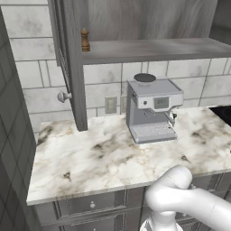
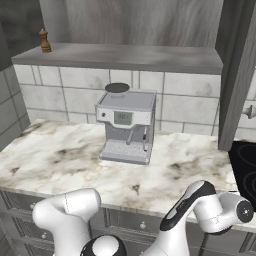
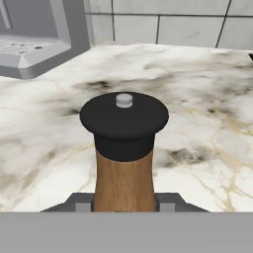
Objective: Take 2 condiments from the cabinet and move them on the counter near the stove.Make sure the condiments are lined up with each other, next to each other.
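Observation:
In the hand view, my gripper [image 3: 124,204] is shut on the lighter orange-brown condiment [image 3: 124,168], which has a black cap and a small silver stud on top. It stands upright between the fingertips [image 3: 83,204], in front of the white marble counter [image 3: 197,128]; its base is hidden. The dark brown condiment [image 1: 85,40] [image 2: 45,41] stands at the left end of the cabinet shelf [image 1: 153,48] [image 2: 125,56]. The black stove [image 2: 245,170] [image 1: 224,113] lies at the counter's right end.
A silver espresso machine [image 1: 152,110] [image 2: 126,127] stands mid-counter against the tiled wall, and its drip tray [image 3: 34,52] shows at the hand view's upper left. An open cabinet door with a round knob [image 1: 64,96] hangs at the left; another door [image 2: 239,75] is at the right.

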You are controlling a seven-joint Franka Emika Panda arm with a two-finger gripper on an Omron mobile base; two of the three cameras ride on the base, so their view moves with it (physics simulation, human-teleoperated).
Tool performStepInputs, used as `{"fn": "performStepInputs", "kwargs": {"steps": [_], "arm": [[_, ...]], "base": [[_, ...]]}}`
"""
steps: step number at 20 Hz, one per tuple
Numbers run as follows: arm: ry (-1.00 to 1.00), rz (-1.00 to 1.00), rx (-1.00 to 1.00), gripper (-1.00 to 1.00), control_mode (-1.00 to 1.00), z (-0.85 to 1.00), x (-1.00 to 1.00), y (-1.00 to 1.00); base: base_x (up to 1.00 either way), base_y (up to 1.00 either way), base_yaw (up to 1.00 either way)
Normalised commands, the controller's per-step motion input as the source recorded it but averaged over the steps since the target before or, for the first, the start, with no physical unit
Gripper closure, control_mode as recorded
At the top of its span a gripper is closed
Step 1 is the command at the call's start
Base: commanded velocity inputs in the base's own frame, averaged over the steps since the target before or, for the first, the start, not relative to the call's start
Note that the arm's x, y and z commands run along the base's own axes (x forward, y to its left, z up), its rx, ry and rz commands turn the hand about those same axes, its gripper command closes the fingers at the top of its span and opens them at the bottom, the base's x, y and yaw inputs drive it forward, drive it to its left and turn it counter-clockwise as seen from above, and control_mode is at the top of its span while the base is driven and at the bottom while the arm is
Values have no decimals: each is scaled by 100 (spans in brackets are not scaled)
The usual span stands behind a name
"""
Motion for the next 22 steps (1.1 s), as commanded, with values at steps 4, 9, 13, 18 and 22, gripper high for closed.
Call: {"fn": "performStepInputs", "kwargs": {"steps": [4, 9, 13, 18, 22], "arm": [[-1, 0, 0, 100, -100, -11, 2, -4], [0, 0, 0, 100, -100, 0, 0, 0], [0, 0, 0, 100, -100, 0, 3, 0], [0, 0, 0, -100, -100, 0, 0, 0], [0, 0, 0, -100, -100, 0, -2, 0]], "base": [[0, 0, 0], [0, 0, 0], [0, 0, 0], [0, 0, 0], [0, 0, 0]]}}
